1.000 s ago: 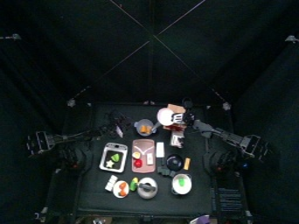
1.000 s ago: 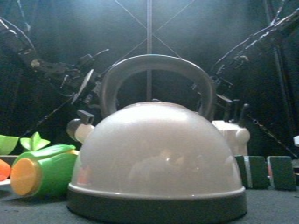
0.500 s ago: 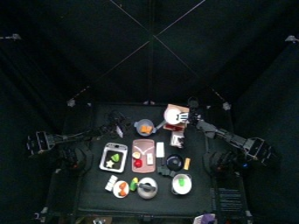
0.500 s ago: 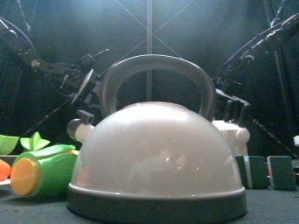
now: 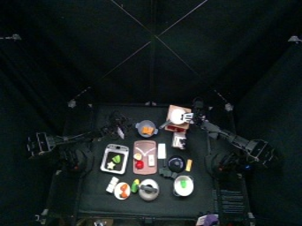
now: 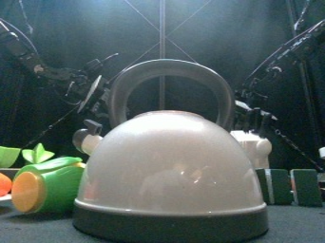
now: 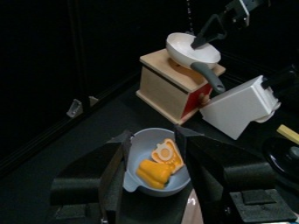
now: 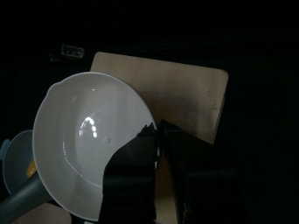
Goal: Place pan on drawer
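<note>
1. Black curtains all round, and a small black table (image 5: 101, 132) crowded with toy kitchenware.
2. The pan (image 7: 184, 48) is on the flat top of the drawer (image 7: 173, 86), tilted, its bowl leaning up toward the arm.
3. The right gripper (image 7: 214, 33) is at the pan's rim - whether it grips or has let go I cannot tell.
4. Since a second ago the right arm has swung slightly - I judge the placing is nearly done, with release and retreat left.
5. The left gripper (image 7: 158, 153) rests spread wide and empty near a grey dish (image 7: 138, 142).
6. I can read no brand or lettering, not even on the kettle (image 6: 172, 161).
</note>
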`<action>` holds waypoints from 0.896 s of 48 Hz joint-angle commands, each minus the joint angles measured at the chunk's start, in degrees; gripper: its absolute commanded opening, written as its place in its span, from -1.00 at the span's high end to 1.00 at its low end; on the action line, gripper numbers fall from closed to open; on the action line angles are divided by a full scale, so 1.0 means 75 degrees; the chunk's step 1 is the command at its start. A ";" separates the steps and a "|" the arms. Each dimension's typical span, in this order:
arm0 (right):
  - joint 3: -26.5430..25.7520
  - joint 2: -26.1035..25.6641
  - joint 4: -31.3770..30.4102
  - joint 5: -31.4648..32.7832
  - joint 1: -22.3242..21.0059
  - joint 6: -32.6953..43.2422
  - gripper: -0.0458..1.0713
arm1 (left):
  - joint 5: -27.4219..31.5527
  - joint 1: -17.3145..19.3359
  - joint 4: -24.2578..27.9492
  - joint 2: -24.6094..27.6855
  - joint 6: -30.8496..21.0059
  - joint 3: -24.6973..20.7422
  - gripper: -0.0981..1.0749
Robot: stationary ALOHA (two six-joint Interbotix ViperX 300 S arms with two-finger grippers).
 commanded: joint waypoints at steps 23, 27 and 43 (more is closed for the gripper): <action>-0.0059 -0.0188 -0.0012 -0.0082 -0.0082 0.0023 -0.41 | -0.0023 0.0023 -0.0012 -0.0070 0.0012 -0.0082 -0.57; -0.0059 -0.0223 -0.0023 -0.0082 -0.0117 0.0023 -0.42 | -0.0023 0.0023 -0.0023 -0.0070 0.0012 -0.0082 -0.57; -0.0023 -0.0516 -0.0012 -0.0070 -0.0129 0.0023 -0.42 | -0.0035 0.0023 -0.0012 -0.0070 0.0012 -0.0082 -0.57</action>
